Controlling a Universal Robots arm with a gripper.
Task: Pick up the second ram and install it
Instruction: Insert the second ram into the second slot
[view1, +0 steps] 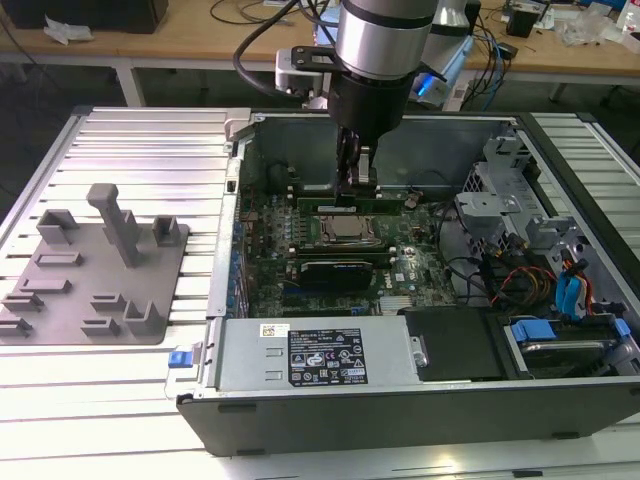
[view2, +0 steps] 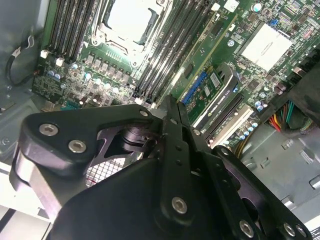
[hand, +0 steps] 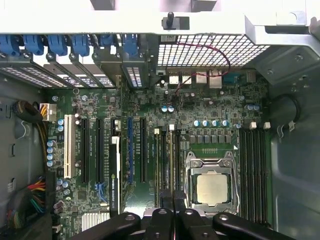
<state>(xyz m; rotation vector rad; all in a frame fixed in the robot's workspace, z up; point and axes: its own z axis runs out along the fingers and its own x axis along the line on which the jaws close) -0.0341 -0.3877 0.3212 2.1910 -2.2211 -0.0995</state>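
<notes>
The fingers (hand: 166, 201) are pinching almost shut on the second ram (view1: 322, 199), which is in the air above the motherboard slots beside the processor socket (view1: 348, 230). Installing is going on, I think, and it is calling for straight, even pressing.

Grey fixture (view1: 95, 275) beside open PC case (view1: 400, 425) w/ CPU socket (view1: 347, 230).

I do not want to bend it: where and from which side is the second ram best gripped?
Probably at the middle of its upper long edge, jaws on the two flat faces, coming from straight above. The second ram is held on edge above the slots, so its lower edge must stay free.
</notes>
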